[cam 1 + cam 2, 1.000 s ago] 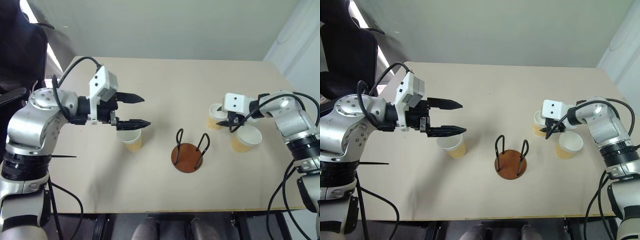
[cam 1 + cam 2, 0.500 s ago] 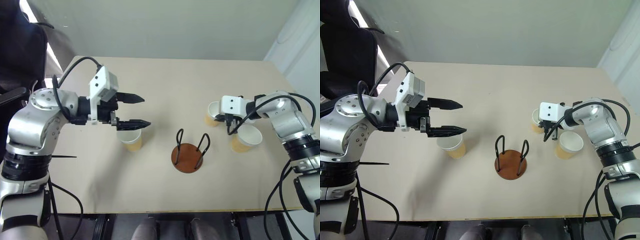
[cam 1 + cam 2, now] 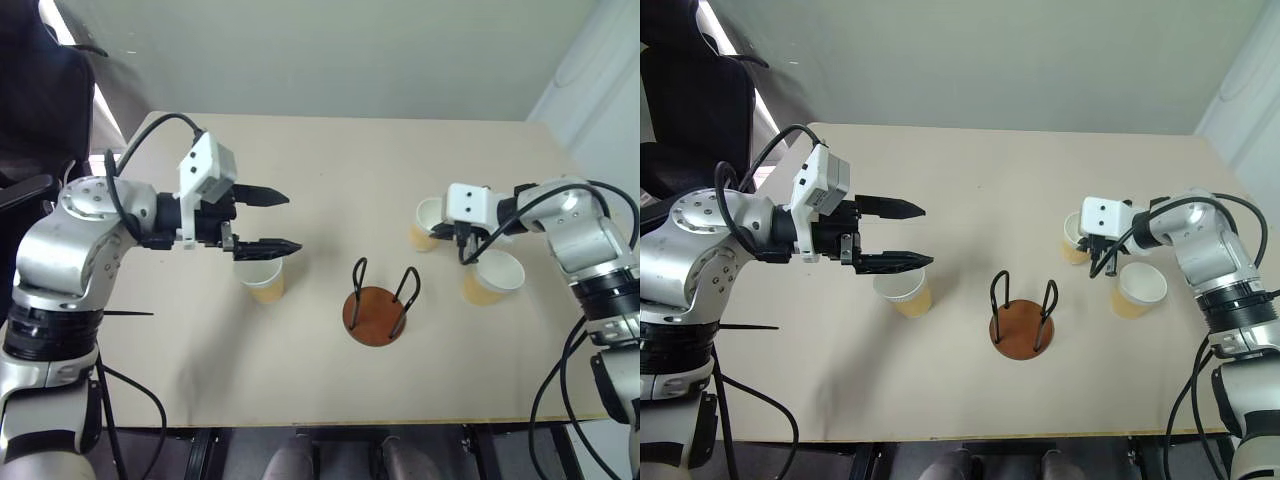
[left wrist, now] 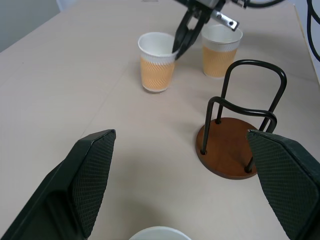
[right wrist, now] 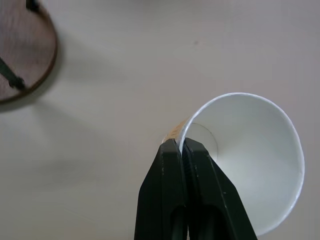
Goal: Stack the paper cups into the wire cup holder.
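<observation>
On the pale counter (image 3: 330,180), the wire cup holder (image 3: 377,305) is found nearest the front edge, slightly right of centre, standing upright on its reddish-brown disc base with its two black wire loops empty. At about ten o'clock from the holder, one paper cup (image 3: 260,277) is seen upright and mouth up, apart from the holder. Just above that cup the left pincer (image 3: 276,221) is held, its two black fingers spread wide and level, nothing between them; the nearer fingertip is seen over the cup's rim, though contact cannot be judged.

At about three o'clock from the holder a second paper cup (image 3: 490,277) is set, mouth up, standing free. A little farther back, at about one o'clock from the holder, the third paper cup (image 3: 424,224) is found just beside the second. Its rim is pinched by the right pincer (image 3: 1096,246), whose fingers are pressed together on the cup's wall, one inside and one outside, as shown in the right wrist view (image 5: 186,150). This cup is upright, its mouth turned up. Its base rests on the counter.
</observation>
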Robot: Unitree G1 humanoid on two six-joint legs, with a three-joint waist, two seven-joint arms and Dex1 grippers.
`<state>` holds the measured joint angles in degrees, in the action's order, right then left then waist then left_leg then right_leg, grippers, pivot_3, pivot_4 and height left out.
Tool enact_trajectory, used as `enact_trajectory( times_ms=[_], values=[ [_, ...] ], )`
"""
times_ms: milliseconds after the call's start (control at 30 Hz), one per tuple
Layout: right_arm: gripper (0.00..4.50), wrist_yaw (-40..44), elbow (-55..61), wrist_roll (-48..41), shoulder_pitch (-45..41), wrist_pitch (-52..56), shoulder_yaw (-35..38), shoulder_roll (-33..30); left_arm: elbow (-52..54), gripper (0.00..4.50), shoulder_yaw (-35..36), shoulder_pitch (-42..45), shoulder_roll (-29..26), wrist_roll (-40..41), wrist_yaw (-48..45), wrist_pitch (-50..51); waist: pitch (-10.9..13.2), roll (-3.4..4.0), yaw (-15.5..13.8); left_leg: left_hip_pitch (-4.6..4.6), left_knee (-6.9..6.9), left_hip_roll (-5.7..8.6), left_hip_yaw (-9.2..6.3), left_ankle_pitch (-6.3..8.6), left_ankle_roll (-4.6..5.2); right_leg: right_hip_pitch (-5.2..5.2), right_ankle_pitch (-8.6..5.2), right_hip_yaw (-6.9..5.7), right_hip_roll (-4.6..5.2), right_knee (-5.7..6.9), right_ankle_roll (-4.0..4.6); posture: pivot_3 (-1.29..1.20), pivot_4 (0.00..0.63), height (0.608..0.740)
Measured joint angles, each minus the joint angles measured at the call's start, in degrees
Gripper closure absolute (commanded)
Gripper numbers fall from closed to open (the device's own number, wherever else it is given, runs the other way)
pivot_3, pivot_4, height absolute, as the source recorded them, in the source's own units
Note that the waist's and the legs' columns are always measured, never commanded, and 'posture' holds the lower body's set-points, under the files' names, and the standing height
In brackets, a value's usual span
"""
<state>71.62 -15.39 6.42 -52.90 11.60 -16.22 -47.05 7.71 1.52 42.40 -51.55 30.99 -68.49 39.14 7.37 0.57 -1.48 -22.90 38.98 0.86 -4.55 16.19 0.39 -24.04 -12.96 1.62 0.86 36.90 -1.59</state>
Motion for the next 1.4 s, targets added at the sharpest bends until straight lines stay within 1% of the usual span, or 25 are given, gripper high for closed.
enact_trajectory(
  times_ms=[200,433,633,833,1067,1400],
  values=[
    [4.49,2.1,9.8,-4.6,-0.5,6.6,3.9,-1.6,-0.1,0.00,0.0,0.0,0.3,0.3,-0.2,0.0,0.0,0.00,0.0,-0.01,-0.03,0.00,0.00,0.00,-0.01,0.00,0.00,0.00,0.00,-0.02,0.00,0.00,0.150,0.740],
    [4.49,5.1,29.2,-17.4,-1.0,24.6,10.3,-6.1,1.3,0.00,-0.1,0.0,0.3,2.6,-2.6,1.0,0.0,0.02,-0.1,-0.07,-0.03,0.01,0.00,0.00,-0.03,0.01,0.00,0.00,-0.01,-0.16,0.00,0.00,0.150,0.740],
    [4.49,5.1,38.4,-25.7,-1.4,34.3,12.2,-10.2,3.0,0.00,-3.5,-0.3,-1.0,2.5,-6.6,0.8,0.0,0.02,0.0,-0.02,-0.03,0.00,-0.01,-0.02,-0.06,0.00,-0.01,0.01,-0.01,-0.34,-0.01,0.00,0.150,0.740],
    [4.49,3.9,43.7,-31.0,-1.8,38.7,12.7,-11.3,1.8,0.00,-5.3,1.0,-1.0,1.1,-7.9,-0.6,0.0,0.02,0.0,-0.01,0.01,0.00,-0.02,-0.03,-0.05,0.00,-0.01,0.02,-0.01,-0.27,-0.01,0.00,0.150,0.740],
    [4.49,2.8,47.7,-35.1,-0.3,40.6,12.7,-12.7,1.1,0.00,-6.2,1.6,0.0,0.8,-8.7,-1.4,0.0,0.02,0.0,-0.01,0.01,-0.01,-0.02,-0.02,-0.03,-0.01,-0.01,0.01,-0.01,-0.27,-0.01,0.00,0.150,0.740],
    [4.49,2.0,50.2,-36.7,3.7,40.4,12.3,-14.7,1.1,0.00,-6.2,2.1,0.8,0.3,-8.5,-1.5,0.0,0.02,0.0,-0.01,0.03,0.00,-0.02,-0.02,-0.02,-0.01,-0.01,0.02,-0.01,-0.25,-0.01,0.00,0.150,0.740]
  ],
)
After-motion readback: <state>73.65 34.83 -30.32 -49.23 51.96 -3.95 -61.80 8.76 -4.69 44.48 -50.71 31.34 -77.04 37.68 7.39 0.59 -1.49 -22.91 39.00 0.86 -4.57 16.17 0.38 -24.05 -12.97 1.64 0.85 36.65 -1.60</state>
